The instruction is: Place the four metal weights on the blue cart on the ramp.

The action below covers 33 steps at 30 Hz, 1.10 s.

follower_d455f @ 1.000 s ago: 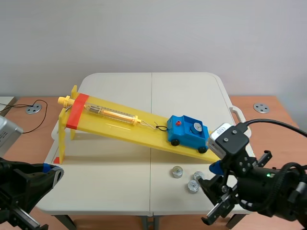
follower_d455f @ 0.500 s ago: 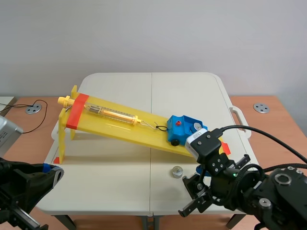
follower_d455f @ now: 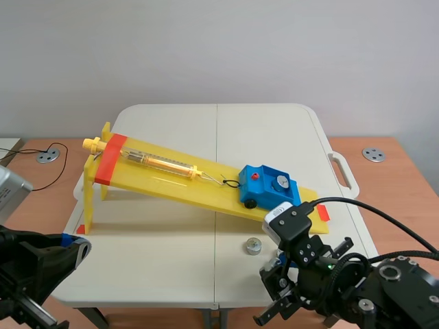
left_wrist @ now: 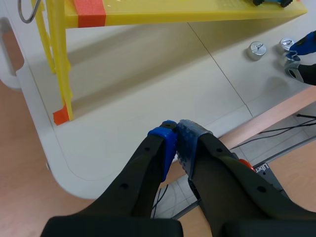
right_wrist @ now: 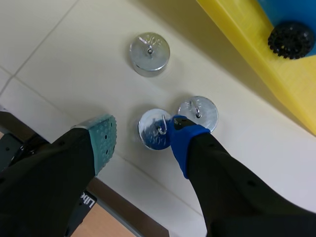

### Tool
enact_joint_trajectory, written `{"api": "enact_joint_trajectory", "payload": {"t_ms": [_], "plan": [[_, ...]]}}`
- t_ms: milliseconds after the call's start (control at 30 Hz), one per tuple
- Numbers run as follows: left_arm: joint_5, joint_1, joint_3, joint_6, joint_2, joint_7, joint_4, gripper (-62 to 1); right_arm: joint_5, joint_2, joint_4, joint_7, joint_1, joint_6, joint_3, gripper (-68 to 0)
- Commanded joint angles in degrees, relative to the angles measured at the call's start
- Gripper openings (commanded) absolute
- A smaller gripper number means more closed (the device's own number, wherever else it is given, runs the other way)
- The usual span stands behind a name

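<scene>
- Weights come first: one round silver metal weight [follower_d455f: 280, 182] lies on top of the blue plastic cart [follower_d455f: 264, 190] with black wheels, right of centre in the scene view.
- The cart stands near the low end of the long yellow plastic ramp [follower_d455f: 171, 179]. The ramp slopes from the frame's left down toward the lower right across the white folding table [follower_d455f: 226, 130].
- A second silver weight [follower_d455f: 254, 245] rests alone on the table, just below the cart in the frame.
- The right wrist view shows two more silver discs with small hooks, just beside each other: the nearer weight [right_wrist: 155, 129] and the farther weight [right_wrist: 198, 113].
- The right gripper [right_wrist: 143, 140] hangs over them with its jaws apart. The nearer weight sits between the fingers, against the blue pad [right_wrist: 182, 138] and clear of the grey-green pad [right_wrist: 102, 136].
- The left gripper [left_wrist: 177, 143], at the scene view's lower left, hangs over the table's near edge with its jaws together on nothing.
- A clear tube with a yellow spring gauge [follower_d455f: 158, 163] lies on the upper ramp, and a thin line runs from it to the cart.
- A red band [follower_d455f: 110, 159] crosses the ramp's high end.
</scene>
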Motion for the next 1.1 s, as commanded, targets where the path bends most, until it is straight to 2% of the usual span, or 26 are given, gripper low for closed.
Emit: {"api": "enact_joint_trajectory", "payload": {"t_ms": [0, 700, 900, 1067], "plan": [[-4.22, -1.14, -0.46, -2.05, 0.46, -5.49, 3.91, -57.8, 1.49, -0.61, 2.19, 6.71, 5.07, -1.66, 0.72, -41.9], [-4.22, -1.14, -0.46, -2.05, 0.46, -5.46, 3.91, -57.8, 1.46, -0.42, 1.60, 4.48, 5.14, -1.95, 0.57, -66.3], [-4.22, -1.14, -0.46, -2.05, 0.46, -5.46, 3.91, -57.8, 2.10, 0.09, 2.56, 4.74, 5.03, -2.78, 0.63, -66.7], [-4.22, -1.14, -0.46, -2.03, 0.46, -5.46, 3.91, -57.8, 8.00, 2.62, 9.20, 2.45, 3.50, -2.60, 1.84, -66.7]]}}
